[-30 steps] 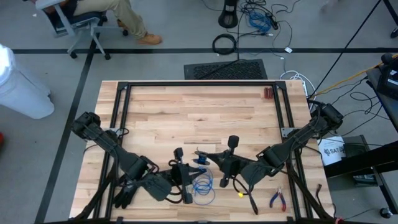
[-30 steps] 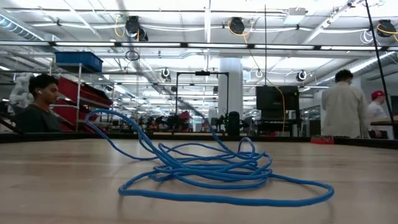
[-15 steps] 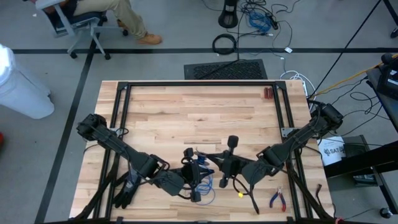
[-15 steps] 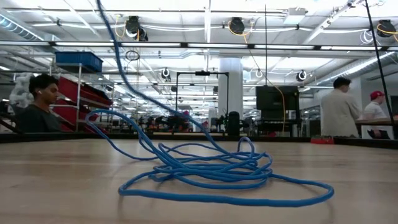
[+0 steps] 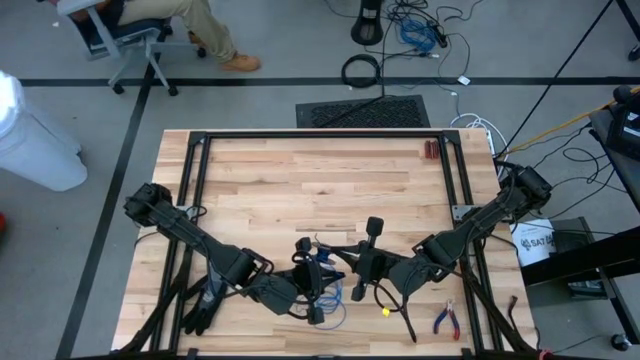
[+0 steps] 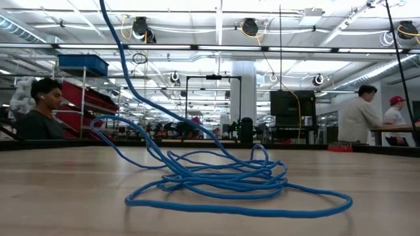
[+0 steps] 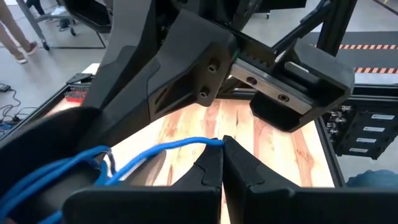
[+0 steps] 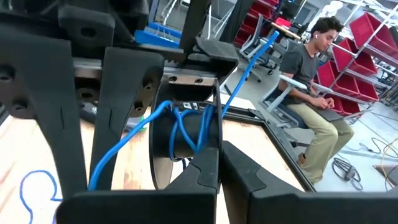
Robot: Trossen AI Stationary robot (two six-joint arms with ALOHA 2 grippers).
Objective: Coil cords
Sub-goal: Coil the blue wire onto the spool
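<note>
The cord is a thin blue wire. Its loose heap (image 6: 216,180) lies on the wood near the table's front edge (image 5: 332,300), and one strand (image 6: 125,59) climbs from it out of the low view's top. My left gripper (image 5: 312,283) and right gripper (image 5: 345,272) meet tip to tip above the heap, both shut on the cord. Several turns of it (image 8: 189,127) are wound over a dark round part between the two grippers; whose part that is I cannot tell. My left gripper pinches a single strand of the cord (image 7: 211,142) between its two fingertips (image 7: 208,167). It comes nearly level from the table's left. The strand runs slack from the tips back to a bunch of blue turns (image 7: 59,177). My right gripper meets the wound turns of the cord at their lower bends (image 8: 204,144), close against its shut fingertips (image 8: 208,163), coming nearly level from the table's right. The tips hide the exact pinch. One strand (image 8: 249,68) leads up and away, another (image 8: 109,155) drops toward the table.
A black glove (image 5: 205,305) lies by the left arm, and red-handled pliers (image 5: 447,320) lie at the front right. A small red thing (image 5: 430,150) sits at the far right. Black frame rails (image 5: 320,134) border the table. People sit and stand in the room beyond.
My left gripper has gone toward the table's right and a little down, up to my right gripper, then kept still. With that a strand of the cord has been drawn up from the heap, which stays where it lay.
</note>
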